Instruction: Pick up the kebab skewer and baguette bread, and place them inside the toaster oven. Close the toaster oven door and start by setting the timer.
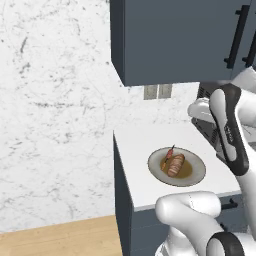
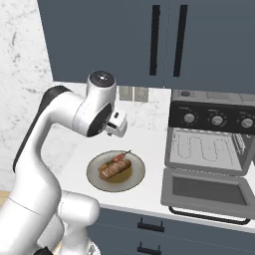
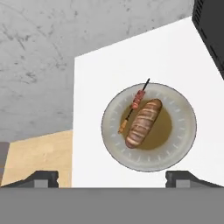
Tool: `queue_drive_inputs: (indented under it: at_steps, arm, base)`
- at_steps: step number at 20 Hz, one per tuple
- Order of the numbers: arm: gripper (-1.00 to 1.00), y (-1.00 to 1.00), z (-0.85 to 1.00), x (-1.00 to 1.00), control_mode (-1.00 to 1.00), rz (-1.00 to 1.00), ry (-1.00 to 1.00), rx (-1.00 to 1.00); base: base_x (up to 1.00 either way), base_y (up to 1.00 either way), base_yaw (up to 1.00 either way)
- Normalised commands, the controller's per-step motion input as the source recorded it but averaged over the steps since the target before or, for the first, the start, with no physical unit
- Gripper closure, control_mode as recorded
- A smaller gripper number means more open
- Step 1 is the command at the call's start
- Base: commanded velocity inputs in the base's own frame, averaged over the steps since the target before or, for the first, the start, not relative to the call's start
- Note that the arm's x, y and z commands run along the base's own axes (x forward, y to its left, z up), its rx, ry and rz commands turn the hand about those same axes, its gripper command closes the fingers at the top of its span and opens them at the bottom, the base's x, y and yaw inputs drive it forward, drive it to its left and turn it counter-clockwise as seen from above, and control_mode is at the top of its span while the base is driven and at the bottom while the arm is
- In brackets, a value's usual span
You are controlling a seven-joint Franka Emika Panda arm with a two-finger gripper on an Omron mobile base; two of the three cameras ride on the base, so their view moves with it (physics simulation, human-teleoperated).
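Two dark finger tips of the gripper (image 3: 112,178) sit far apart at the bottom of the hand view. The jaws are wide open and hold nothing. They hang high over the plate (image 3: 181,144), not touching it.

On the plate lie the kebab skewer (image 3: 134,107) and the baguette bread (image 3: 143,123), side by side and just about touching. The plate rests on the white counter (image 3: 100,78). The toaster oven (image 2: 211,137) stands to the right of the plate, and the toaster oven door (image 2: 208,191) is folded down flat, so the rack is ready.

I think the step now is to go down and pick up the skewer first. It is very thin, so the hand should turn until the fingers close across the stick, not along it. It should go down straight and slowly, and keep off the bread.

Seen from the hand, both things slant the same way, from lower left up to upper right. The skewer's bare dark tip points to the upper right.
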Motion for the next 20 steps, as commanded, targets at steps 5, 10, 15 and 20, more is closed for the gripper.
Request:
queue_drive_inputs:
  at_steps: [5,10,15,20]
  arm:
    - [-1.00,-1.00,-0.13,-0.53,-1.00,-0.22,-0.27,0.06]
    - [-1.00,-1.00,-0.11,-0.24,-1.00,-0.07,-0.22,-0.04]
    - [-1.00,-1.00,-0.09,-0.06,-1.00,0.00,-0.14,-0.07]
    - [-1.00,-1.00,-0.15,0.02,-1.00,0.02,-0.05,-0.12]
  base:
    - [0.00,0.00,0.00]
    - [0.00,0.00,0.00]
    - [0.00,0.00,0.00]
    - [0.00,0.00,0.00]
